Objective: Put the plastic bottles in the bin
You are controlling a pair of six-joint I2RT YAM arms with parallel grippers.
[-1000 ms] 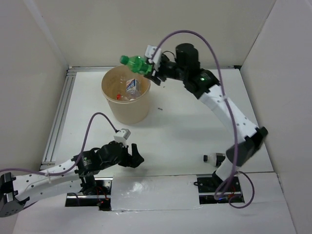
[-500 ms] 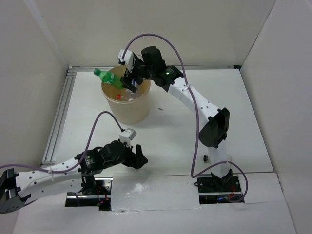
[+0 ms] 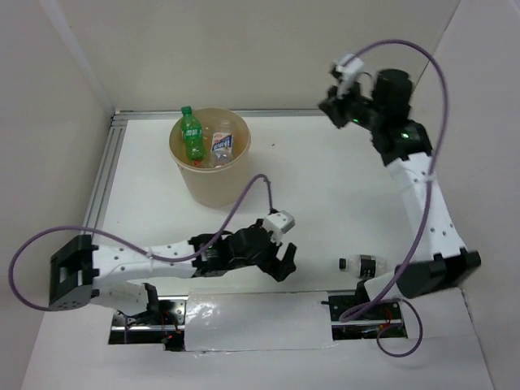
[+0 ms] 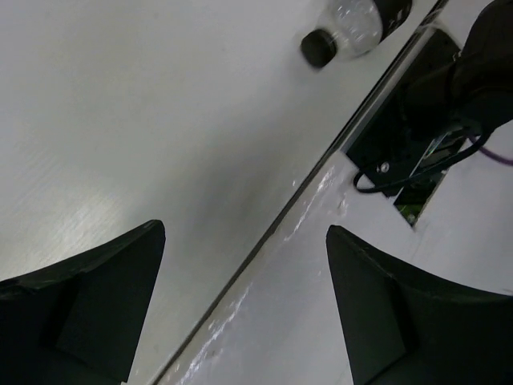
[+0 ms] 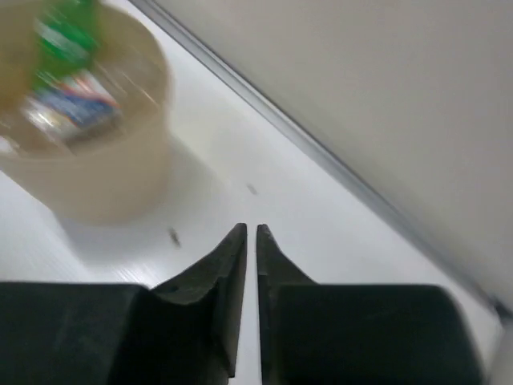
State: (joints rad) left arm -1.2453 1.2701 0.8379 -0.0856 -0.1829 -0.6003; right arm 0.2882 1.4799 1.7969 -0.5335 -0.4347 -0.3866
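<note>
bin (image 3: 213, 187) is standing upper left of centre in the top view, w/ a green bottle (image 3: 192, 138) and a clear labelled bottle (image 3: 221, 145) leaning inside. right gripper (image 3: 335, 101) is hanging at upper right, well apart from the bin; its wrist view is showing the fingers almost closed, thin slit only, nothing between. left gripper (image 3: 284, 264) is hovering low at lower centre, fingers spread wide, holding nothing. black-capped bottle (image 3: 361, 265) is lying on its side on the table (image 3: 325, 203) at lower right, near the right arm base. judgement: thin clear plastic, prob. light, smooth, apt to roll and dent. best hold is approx. across the body mid-length, not the cap.
</note>
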